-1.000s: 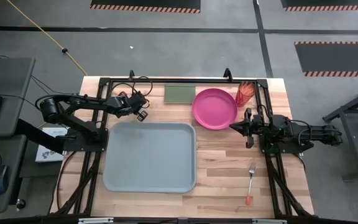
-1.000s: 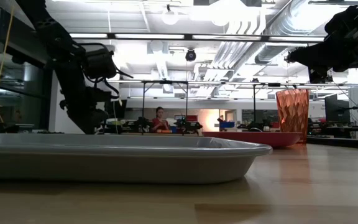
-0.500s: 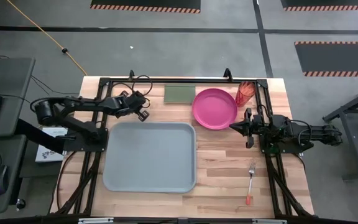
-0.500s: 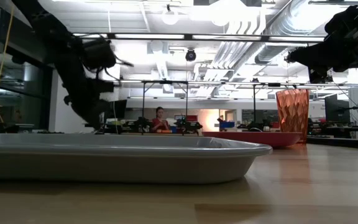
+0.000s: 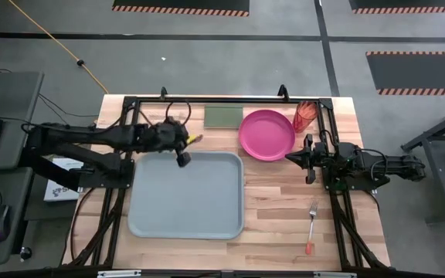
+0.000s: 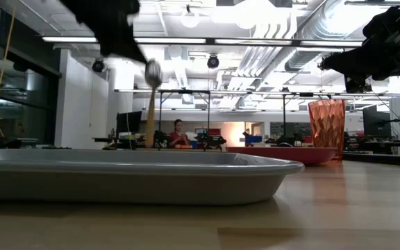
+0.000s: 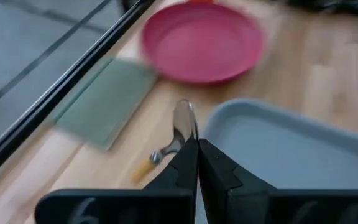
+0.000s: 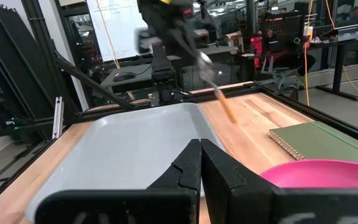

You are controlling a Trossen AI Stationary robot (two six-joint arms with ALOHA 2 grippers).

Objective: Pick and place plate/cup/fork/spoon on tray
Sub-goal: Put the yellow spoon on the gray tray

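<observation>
High view: wooden table, grey floor around. Left gripper clenched on spoon over tray far edge. Right gripper pinched empty, beside plate.

High view looks straight down on the whole table. Low view sits at tabletop level, close behind the tray rim. Both wrist views face the tray and plate.

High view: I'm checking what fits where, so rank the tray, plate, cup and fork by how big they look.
1. The tray, clearly largest.
2. The plate.
3. The fork, longer than the cup is wide but far slimmer.
4. The cup, seen at a slant, so its side shows.
</observation>
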